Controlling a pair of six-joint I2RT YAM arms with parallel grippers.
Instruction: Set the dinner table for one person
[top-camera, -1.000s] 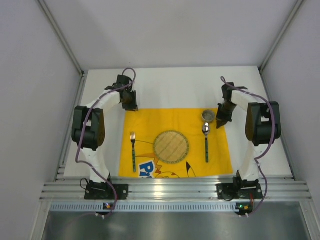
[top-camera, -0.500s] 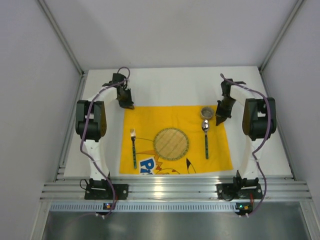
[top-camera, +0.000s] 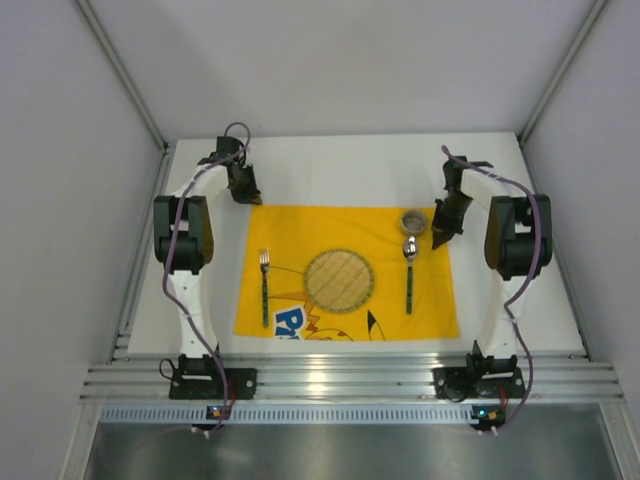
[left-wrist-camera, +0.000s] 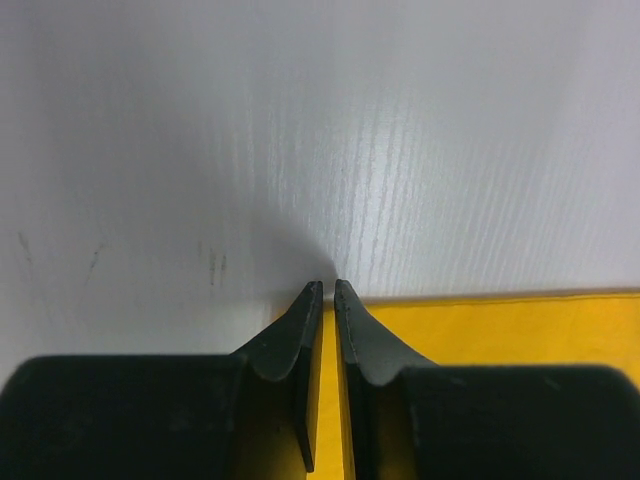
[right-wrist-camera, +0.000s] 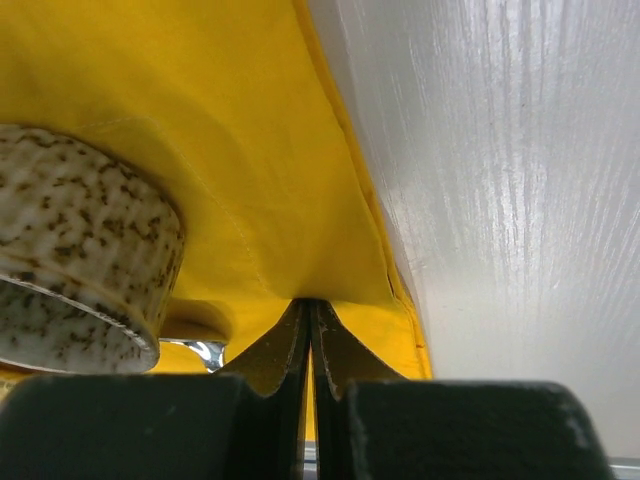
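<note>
The dinner table (top-camera: 350, 165) is a rigid, fixed white slab beneath everything and likely offers no hold. Handling goes through the soft yellow mat (top-camera: 300, 235) lying on it, taken at the far corners. The right gripper (right-wrist-camera: 308, 305) is clamped on puckered cloth beside the speckled bowl (right-wrist-camera: 80, 240). The left gripper (left-wrist-camera: 328, 290) is narrowed to a slit, apparently pinching the mat's corner. Only the overhead view shows the fork (top-camera: 265, 290) and plate

we see the dinner table (top-camera: 350, 170) as a large, flat, matte-white rectangular top lying level, far wider than anything else in view. up close its surface shows a faint streaked grain and a soft sheen. a ribbed aluminium rail (top-camera: 350, 378) runs along its near edge.
</note>
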